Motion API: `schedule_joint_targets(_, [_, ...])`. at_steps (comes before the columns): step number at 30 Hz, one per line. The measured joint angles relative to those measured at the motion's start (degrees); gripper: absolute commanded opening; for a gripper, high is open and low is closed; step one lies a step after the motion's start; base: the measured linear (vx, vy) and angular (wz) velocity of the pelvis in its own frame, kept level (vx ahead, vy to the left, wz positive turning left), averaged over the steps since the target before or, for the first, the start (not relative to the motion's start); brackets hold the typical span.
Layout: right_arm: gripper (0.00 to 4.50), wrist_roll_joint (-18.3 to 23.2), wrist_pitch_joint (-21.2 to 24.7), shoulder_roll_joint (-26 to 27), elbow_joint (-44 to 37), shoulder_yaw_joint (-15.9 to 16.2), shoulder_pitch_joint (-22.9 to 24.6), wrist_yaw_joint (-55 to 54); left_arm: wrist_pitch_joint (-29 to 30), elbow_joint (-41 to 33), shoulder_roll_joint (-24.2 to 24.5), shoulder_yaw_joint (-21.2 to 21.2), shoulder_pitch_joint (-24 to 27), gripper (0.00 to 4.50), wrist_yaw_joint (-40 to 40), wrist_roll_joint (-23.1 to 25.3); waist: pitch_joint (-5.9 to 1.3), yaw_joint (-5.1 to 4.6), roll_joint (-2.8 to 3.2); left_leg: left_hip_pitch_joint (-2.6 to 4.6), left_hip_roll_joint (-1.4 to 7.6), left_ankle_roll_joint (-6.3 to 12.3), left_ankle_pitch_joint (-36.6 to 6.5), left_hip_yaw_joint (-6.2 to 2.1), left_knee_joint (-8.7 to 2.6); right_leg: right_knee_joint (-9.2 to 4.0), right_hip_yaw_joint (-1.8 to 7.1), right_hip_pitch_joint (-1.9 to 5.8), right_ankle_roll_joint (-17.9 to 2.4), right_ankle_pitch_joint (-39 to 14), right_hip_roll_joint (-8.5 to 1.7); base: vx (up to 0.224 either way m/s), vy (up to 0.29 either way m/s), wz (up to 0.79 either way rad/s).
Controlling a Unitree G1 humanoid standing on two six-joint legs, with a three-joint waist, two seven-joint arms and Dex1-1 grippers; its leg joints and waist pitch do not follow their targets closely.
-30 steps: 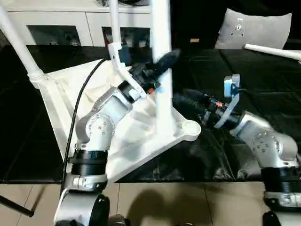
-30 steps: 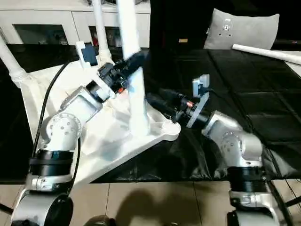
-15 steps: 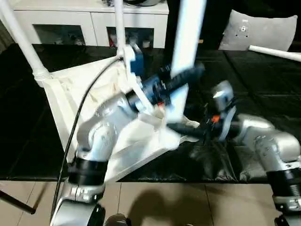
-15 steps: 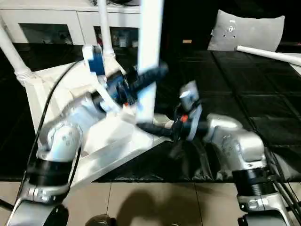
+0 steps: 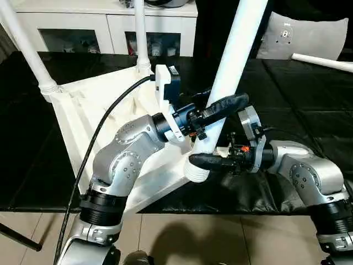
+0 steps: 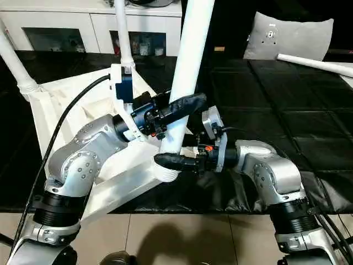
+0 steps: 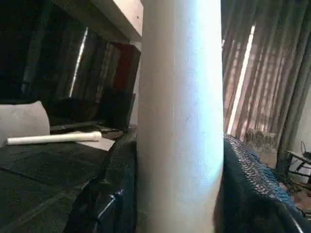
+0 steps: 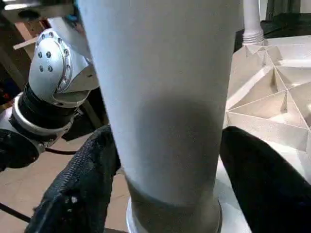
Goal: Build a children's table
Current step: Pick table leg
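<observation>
White smooth plastic, the long tapered leg (image 5: pixel 234 66) I clamp in both my left gripper (image 5: pixel 220 107) and right gripper (image 5: pixel 205 162) seems light, stiff and slippery, so I grip low, just above its ribbed foot at the upturned tabletop's (image 5: pixel 94 105) near corner socket.

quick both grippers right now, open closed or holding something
Left gripper: closed on the table leg, above the other.
Right gripper: closed on the same leg, near its lower end.
</observation>
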Motion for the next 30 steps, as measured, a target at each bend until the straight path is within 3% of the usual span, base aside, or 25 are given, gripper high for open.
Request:
schedule_joint_targets(5, [3.05, 0.0, 0.0, 0.9, 0.0, 0.0, 0.0, 0.0, -0.5, 0.0, -0.4, -0.3, 0.3, 1.82, 0.0, 0.4, 0.00, 0.00, 0.00, 0.01, 0.00, 0.00, 0.0, 0.00, 0.00, 0.01, 0.00, 0.00, 0.0, 0.0, 0.00, 0.000, 0.000, 0.00])
schedule_joint_targets(7, [3.40, 0.1, 0.3, 1.0, 0.0, 0.0, 0.0, -0.1, -0.7, 0.0, -0.5, -0.3, 0.3, 1.82, 0.0, 0.4, 0.00, -0.01, 0.00, 0.01, 0.00, 0.00, 0.0, 0.00, 0.01, 0.01, 0.00, 0.00, 0.0, 0.0, 0.00, 0.000, 0.000, 0.00])
schedule_joint_targets(16, [3.84, -0.2, 1.0, 1.0, 0.4, 0.0, 0.0, -0.2, -0.8, 0.0, -0.4, -0.3, 0.5, 1.82, 0.1, 0.8, 0.00, 0.00, 0.00, 0.01, 0.00, 0.00, 0.0, 0.00, 0.01, 0.01, 0.00, 0.00, 0.0, 0.0, 0.00, 0.000, 0.000, 0.00])
schedule_joint_targets(18, [3.52, -0.1, 1.2, 1.1, 0.4, 0.0, 0.0, -0.2, -0.8, 0.0, -0.4, -0.3, 0.5, 1.82, 0.1, 0.8, 0.00, 0.00, 0.00, 0.01, 0.00, 0.00, 0.0, 0.00, 0.01, 0.02, 0.00, 0.00, 0.0, 0.0, 0.00, 0.000, 0.000, 0.00])
schedule_joint_targets(21, [3.42, 0.0, 1.2, 1.4, 0.4, -0.1, 0.0, -0.3, -0.8, 0.0, -0.3, -0.5, 0.5, 1.82, 0.0, 0.8, -0.01, 0.00, 0.01, 0.01, 0.00, 0.00, 0.0, 0.00, 0.02, 0.03, 0.00, 0.01, 0.0, 0.0, 0.00, 0.000, 0.000, 0.00])
schedule_joint_targets(23, [3.07, 0.3, 1.6, 1.7, 0.4, -0.2, 0.0, -0.2, -0.8, 0.0, -0.2, -0.6, 0.5, 1.82, 0.0, 0.8, -0.01, 0.00, 0.01, 0.02, 0.00, 0.00, 0.0, 0.00, 0.02, 0.03, 0.00, 0.01, 0.0, 0.0, 0.00, 0.000, 0.000, 0.00])
schedule_joint_targets(30, [2.57, 1.3, 2.4, 1.7, 0.4, -0.2, 0.0, -0.3, -0.8, 0.0, -0.1, -0.7, 0.5, 1.82, -0.3, 0.8, -0.01, 0.00, 0.02, 0.02, 0.00, 0.00, 0.0, 0.00, 0.02, 0.04, 0.00, 0.01, 0.0, 0.0, 0.00, 0.000, 0.000, 0.00])
